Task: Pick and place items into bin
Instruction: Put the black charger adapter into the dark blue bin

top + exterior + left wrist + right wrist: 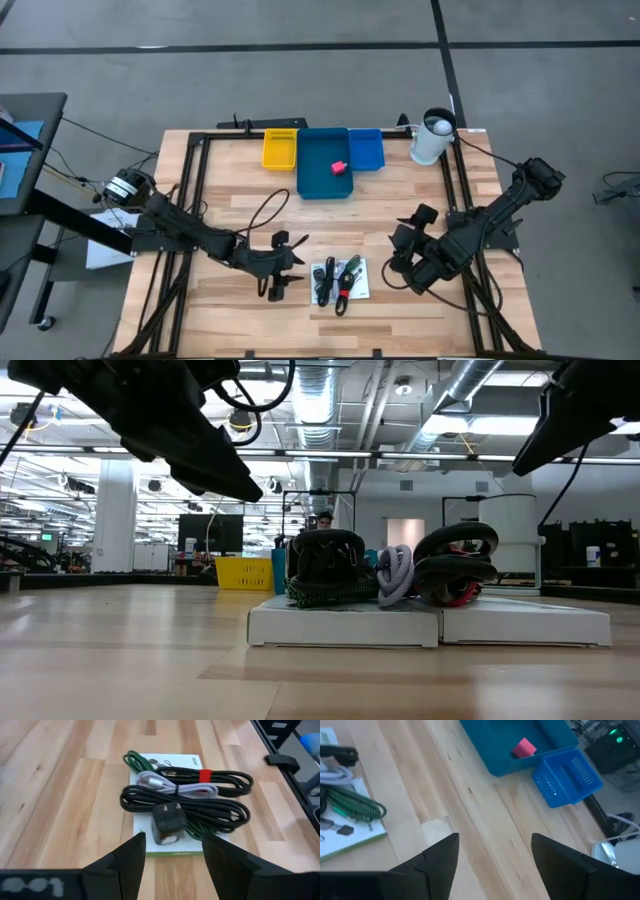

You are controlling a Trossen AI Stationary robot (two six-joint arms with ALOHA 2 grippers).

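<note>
Your large blue bin (318, 180) holds only the pink-red block (339, 167); flanking yellow tray (279, 149) and small blue tray (366, 148) sit bare. Both tools, left tool (277, 284) and right tool (398, 267), gape empty.

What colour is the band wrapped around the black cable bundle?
Red, on the black cable bundle; clearest in the left wrist view.

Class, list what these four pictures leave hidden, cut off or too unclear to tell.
- Low view: both grippers cut off by the top edge.
- Low view: the blue bin and pink block hidden behind the cable pile.
- Left wrist view: print on the white cards covered by cables.
- Right wrist view: white cup cut by the edge.
</note>
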